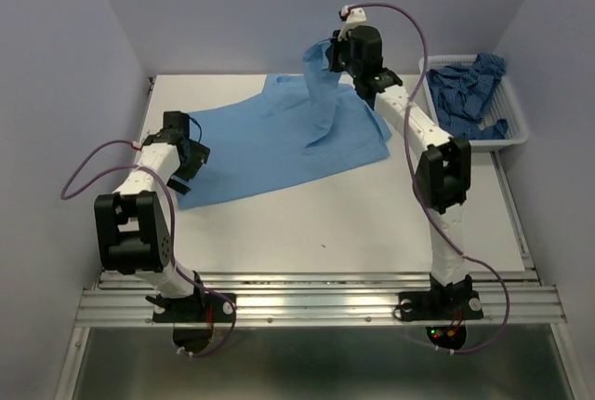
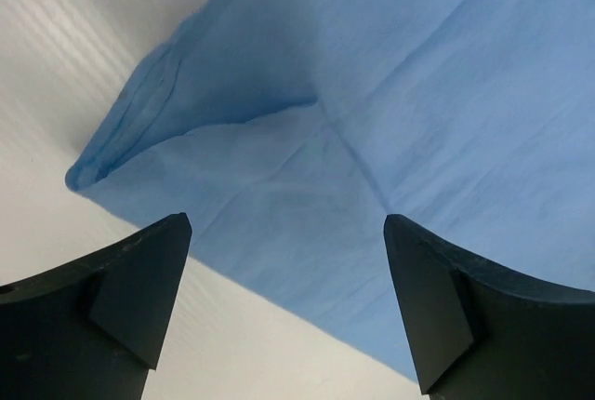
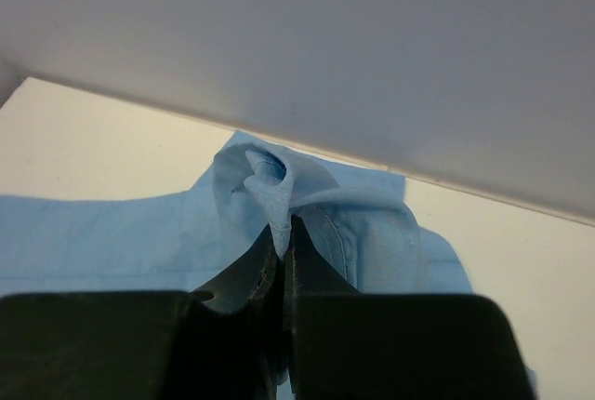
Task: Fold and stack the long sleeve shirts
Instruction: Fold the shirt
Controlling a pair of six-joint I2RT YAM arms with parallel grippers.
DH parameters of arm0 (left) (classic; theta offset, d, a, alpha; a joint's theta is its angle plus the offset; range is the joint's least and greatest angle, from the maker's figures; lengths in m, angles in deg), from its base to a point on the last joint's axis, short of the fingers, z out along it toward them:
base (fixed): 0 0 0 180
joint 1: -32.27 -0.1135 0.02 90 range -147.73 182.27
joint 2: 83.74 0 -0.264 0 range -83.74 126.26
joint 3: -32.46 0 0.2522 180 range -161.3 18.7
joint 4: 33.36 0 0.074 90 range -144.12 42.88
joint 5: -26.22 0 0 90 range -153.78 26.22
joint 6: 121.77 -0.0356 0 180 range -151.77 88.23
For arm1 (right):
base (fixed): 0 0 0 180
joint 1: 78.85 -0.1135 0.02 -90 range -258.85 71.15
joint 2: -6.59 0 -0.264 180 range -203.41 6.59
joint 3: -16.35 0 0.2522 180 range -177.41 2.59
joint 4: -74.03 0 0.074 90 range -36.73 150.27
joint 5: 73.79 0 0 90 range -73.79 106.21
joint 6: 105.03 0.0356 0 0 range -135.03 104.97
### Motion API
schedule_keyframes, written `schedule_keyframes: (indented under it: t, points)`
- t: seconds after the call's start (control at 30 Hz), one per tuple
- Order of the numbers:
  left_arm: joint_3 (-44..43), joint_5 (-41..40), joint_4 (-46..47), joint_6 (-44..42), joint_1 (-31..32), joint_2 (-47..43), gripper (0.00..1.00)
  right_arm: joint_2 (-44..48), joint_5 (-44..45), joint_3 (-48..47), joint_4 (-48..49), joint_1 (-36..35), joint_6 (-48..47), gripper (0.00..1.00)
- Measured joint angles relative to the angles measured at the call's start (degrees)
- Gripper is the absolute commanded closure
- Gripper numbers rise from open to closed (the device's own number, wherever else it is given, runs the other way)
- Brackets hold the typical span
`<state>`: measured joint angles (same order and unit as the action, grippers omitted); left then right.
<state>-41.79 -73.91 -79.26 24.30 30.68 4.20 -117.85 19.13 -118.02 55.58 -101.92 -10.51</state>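
Two shirts in view. Sky-blue shirt (image 1: pixel 270 144) lies spread on white table (image 1: pixel 372 223), w/ one part hanging raised at back right. Darker patterned shirt (image 1: pixel 469 93) sits bunched in white mesh basket (image 1: pixel 517 128), far right. R gripper (image 3: pixel 286 242) is pressed together, pinching a fold of sky-blue cloth up high. L gripper (image 2: pixel 286 225) is spread wide, holding nothing, low by shirt's left edge.

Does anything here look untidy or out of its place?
Yes. The dark blue patterned cloth shirt lies crumpled, unfolded, in the white plastic mesh basket at the right. The right pincer holds up one part of the plain light-blue cloth shirt.
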Motion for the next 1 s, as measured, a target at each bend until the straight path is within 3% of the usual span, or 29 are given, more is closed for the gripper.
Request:
schedule_keyframes:
  t: [0.23, 0.7, 0.77, 0.93, 1.0]
  points:
    - [-6.84, -1.84, 0.55, -1.49, -1.68, 4.00, 0.01, -7.74, -6.47, -2.80, 1.68, -0.26, 7.19, 0.99]
    - [-0.79, 1.40, 4.72, -3.80, -1.68, -4.15, 0.01, -11.21, -8.59, -11.06, 0.79, -2.84, 24.06, 0.99]
    - [0.26, 2.71, 5.66, -4.63, -1.68, -5.49, 0.01, -8.48, -10.12, -5.79, 1.99, -3.06, 26.27, 0.99]
    - [1.05, 5.35, 7.06, -6.88, -1.66, -8.11, 0.01, 7.56, -12.87, 22.21, 12.15, -3.50, 32.98, 0.99]
    - [1.20, 6.43, 7.63, -7.96, -1.66, -9.35, 0.01, 13.55, -12.98, 28.11, 14.53, -3.76, 34.32, 0.99]
